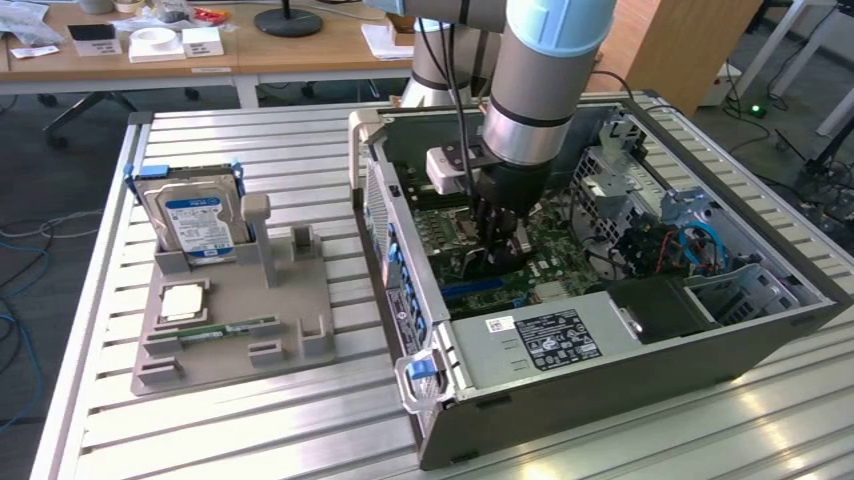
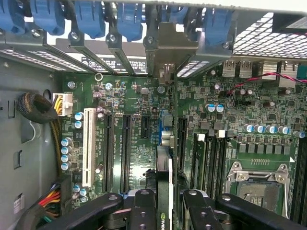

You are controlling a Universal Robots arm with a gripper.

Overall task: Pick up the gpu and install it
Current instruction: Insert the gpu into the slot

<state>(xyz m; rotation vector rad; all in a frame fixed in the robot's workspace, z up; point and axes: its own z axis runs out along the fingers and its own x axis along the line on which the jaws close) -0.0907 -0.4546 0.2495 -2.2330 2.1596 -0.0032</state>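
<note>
The gpu [image 2: 164, 165] stands on edge between my fingers, seen as a thin dark strip running over the green motherboard [image 2: 139, 96]. Its silver end bracket [image 2: 170, 45] reaches the rear slot openings of the open computer case [image 1: 787, 300]. The card lies along a blue slot [image 2: 163, 128], between the black expansion slots [image 2: 126, 143] and the memory slots. My gripper [image 2: 164, 203] is opening at the card's near end. In the exterior view my gripper [image 1: 497, 245] is lowered deep into the case, over the board. Whether the card's edge is fully in the slot is hidden.
Blue retention clips [image 2: 86, 17] line the case's rear wall. A white slot [image 2: 88, 146], a cable bundle [image 2: 36, 108] and the CPU socket [image 2: 254, 184] surround the card. The power supply [image 1: 561, 335] fills the case's near end. Outside, a grey holder [image 1: 234, 320] carries the hard drive [image 1: 198, 215] and a memory stick [image 1: 227, 328].
</note>
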